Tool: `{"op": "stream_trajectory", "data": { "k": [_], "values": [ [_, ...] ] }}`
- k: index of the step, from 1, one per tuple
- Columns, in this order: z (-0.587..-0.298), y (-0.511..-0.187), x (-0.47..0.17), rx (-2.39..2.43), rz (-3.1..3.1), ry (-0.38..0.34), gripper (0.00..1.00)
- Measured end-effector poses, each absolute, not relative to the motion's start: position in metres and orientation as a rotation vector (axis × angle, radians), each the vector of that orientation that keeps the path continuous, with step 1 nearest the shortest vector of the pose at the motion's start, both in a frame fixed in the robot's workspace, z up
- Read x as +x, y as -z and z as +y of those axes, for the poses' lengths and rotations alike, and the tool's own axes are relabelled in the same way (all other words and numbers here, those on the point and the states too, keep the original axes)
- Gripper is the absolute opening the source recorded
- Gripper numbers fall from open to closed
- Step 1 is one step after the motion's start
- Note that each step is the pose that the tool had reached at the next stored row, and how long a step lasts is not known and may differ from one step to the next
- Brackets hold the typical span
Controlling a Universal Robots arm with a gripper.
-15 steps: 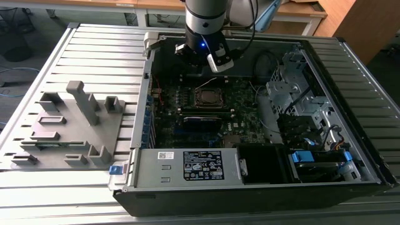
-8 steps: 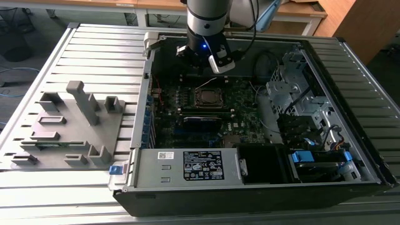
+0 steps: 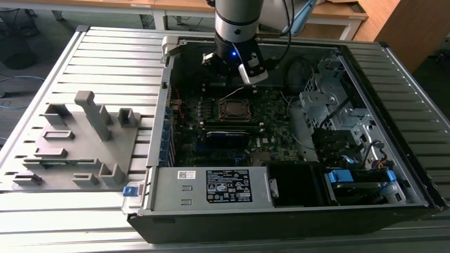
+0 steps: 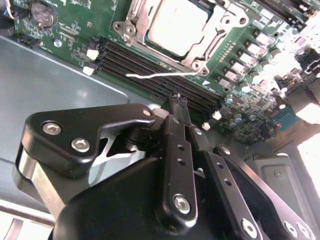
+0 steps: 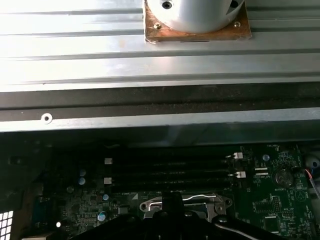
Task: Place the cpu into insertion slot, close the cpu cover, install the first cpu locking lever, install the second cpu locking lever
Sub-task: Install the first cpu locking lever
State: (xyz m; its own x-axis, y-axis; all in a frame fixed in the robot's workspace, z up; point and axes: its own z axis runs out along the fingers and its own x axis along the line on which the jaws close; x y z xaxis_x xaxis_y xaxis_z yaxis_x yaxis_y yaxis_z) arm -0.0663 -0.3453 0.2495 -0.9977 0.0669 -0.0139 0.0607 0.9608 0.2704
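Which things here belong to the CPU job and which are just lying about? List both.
Job: cpu, cpu cover, insertion slot, locking lever, gripper.
Lying about: power supply, grey fixture tray, memory slots, drive cage.

A robotics lab: an open computer case (image 3: 281, 224) on a slotted aluminium bench (image 3: 105, 58), wooden desks (image 3: 183, 5) behind.

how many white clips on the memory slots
4 white clips in the second wrist view: two at one end of the memory slots, two at the other. Others may be hidden.
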Motion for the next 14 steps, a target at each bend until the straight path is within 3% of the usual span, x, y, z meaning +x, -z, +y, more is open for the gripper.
{"op": "stream_trajectory", "data": {
  "k": [14],
  "values": [
    [-0.3453, -0.2429, -0.0663, 0.102, 3.089, -0.409, 0.11]
  ]
}}
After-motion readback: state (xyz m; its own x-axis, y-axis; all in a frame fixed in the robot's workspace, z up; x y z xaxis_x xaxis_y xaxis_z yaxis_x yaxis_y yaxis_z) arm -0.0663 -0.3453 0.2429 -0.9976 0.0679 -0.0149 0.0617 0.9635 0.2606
